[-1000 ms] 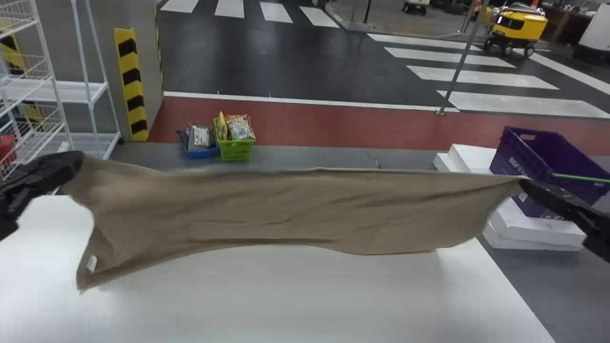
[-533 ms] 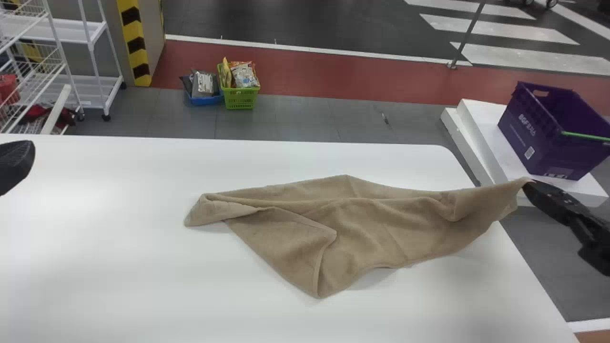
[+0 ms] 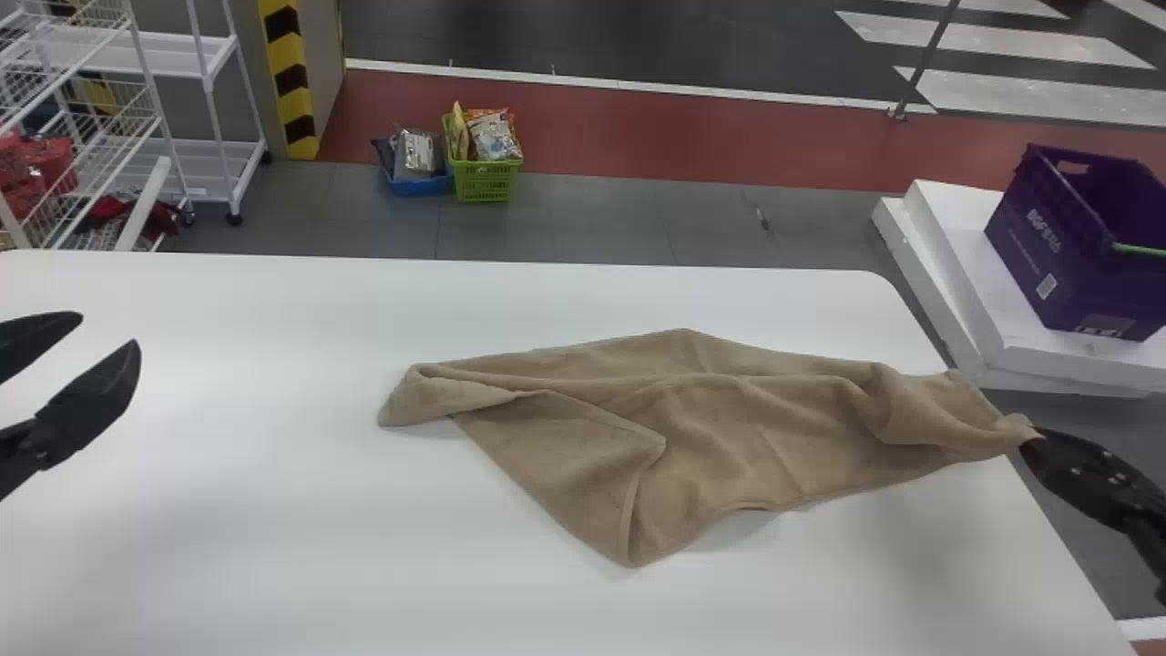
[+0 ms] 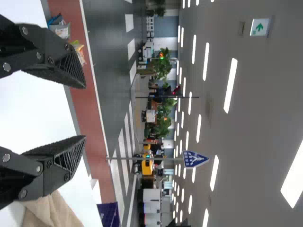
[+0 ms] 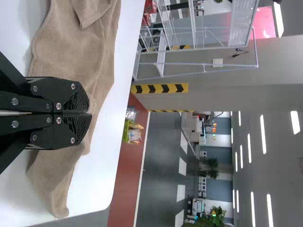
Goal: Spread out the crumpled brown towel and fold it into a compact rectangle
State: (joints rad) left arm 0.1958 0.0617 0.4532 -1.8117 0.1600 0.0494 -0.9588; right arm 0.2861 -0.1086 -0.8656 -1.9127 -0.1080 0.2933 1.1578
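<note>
The brown towel (image 3: pixel 710 428) lies rumpled across the right half of the white table (image 3: pixel 273 547), its left end folded over and one corner pointing to the near side. Its right end is drawn past the table's right edge, where my right gripper (image 3: pixel 1029 439) is shut on it. In the right wrist view the towel (image 5: pixel 71 52) spreads under and around the closed right gripper (image 5: pixel 91 113). At the far left, over the table, my left gripper (image 3: pixel 111 328) stands open and apart from the towel. The left wrist view shows the left gripper (image 4: pixel 85 111) with nothing between its fingers.
A purple crate (image 3: pixel 1075 246) sits on white blocks (image 3: pixel 947 246) beyond the table's right edge. White wire shelves (image 3: pixel 137 118) stand at the back left. A green basket (image 3: pixel 485 180) and a blue basket (image 3: pixel 421 184) are on the floor behind the table.
The towel has dropped from being stretched in the air onto the table. My left gripper has let go and opened. The right gripper has lowered the end it holds, and the head view has tilted down.
</note>
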